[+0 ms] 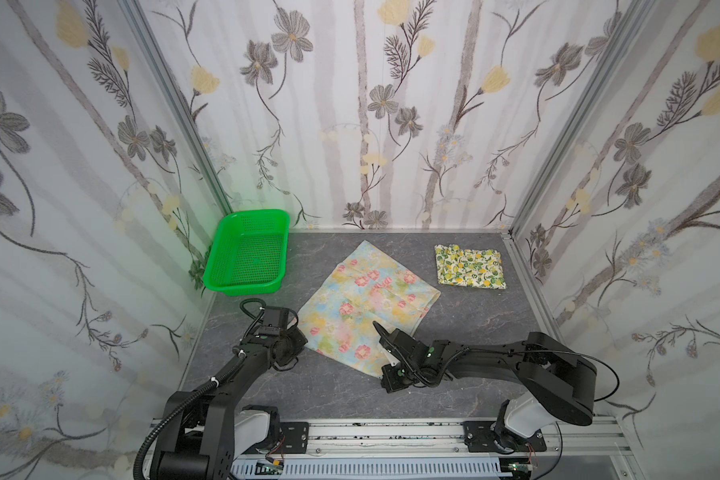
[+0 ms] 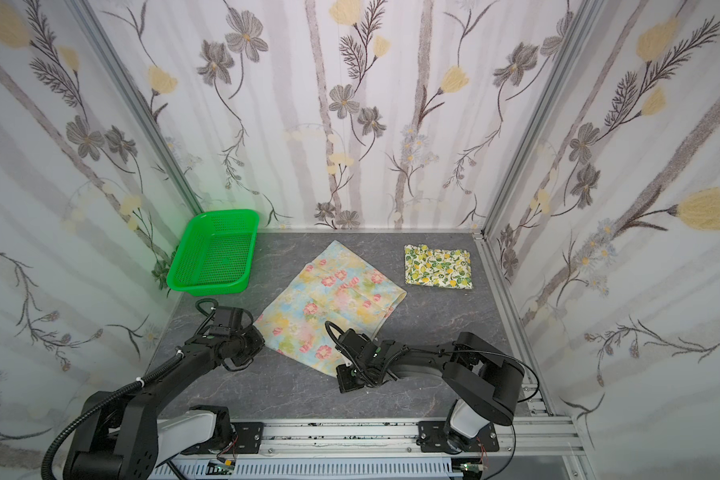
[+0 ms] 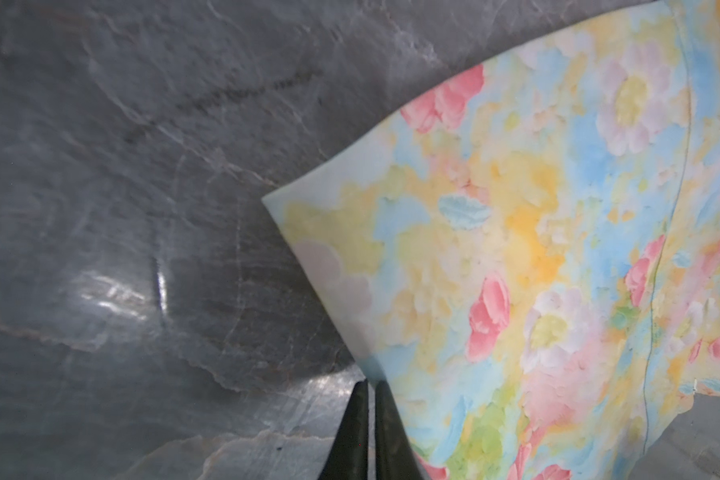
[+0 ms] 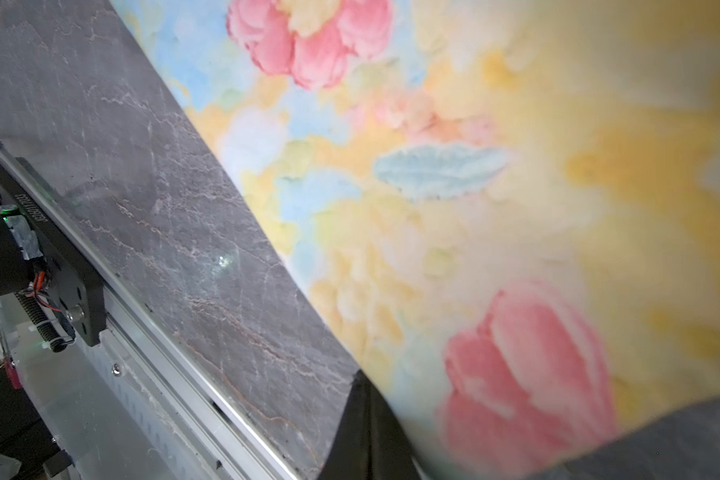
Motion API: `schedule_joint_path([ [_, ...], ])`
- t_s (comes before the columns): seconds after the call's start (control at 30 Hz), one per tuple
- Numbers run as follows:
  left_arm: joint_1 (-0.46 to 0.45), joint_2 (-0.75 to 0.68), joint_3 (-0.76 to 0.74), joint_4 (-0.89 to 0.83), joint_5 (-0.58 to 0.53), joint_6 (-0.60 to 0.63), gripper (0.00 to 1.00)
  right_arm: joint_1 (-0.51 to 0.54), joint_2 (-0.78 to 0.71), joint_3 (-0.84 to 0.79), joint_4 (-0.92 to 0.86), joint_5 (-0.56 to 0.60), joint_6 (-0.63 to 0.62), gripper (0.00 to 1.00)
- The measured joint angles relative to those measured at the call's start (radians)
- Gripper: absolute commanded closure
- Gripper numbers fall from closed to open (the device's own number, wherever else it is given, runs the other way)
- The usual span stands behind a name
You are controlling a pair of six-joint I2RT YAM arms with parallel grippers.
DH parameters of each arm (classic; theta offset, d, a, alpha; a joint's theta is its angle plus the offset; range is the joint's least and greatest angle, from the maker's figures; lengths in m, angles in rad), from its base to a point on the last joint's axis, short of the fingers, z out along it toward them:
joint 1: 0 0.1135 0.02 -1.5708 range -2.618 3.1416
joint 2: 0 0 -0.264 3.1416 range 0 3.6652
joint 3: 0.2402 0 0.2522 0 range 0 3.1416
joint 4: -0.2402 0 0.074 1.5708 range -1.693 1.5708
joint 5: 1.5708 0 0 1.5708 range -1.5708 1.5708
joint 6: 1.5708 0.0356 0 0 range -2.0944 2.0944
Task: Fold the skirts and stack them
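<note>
The floral skirt (image 1: pixel 366 299) lay spread mid-tabletop (image 1: pixel 474 332); thin, light and limp, it would likely sag, so corners looked the best hold. The left jaws and right jaws were each pressed together, pinching its near edge. Two skirts in all, the lemon skirt (image 1: pixel 469 266) folded back right, and one basket (image 1: pixel 246 286).
</note>
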Motion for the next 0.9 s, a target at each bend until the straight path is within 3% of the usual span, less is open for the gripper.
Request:
schedule_joint_path([
  [0.37,0.002,-0.072,0.048,-0.006,-0.006,0.000,0.89,-0.013,-0.084,0.072,-0.023,-0.029,0.006,1.00],
  [0.9,0.003,0.198,0.131,0.048,-0.109,0.052,0.98,-0.067,-0.004,-0.002,0.000,-0.013,0.000,1.00],
])
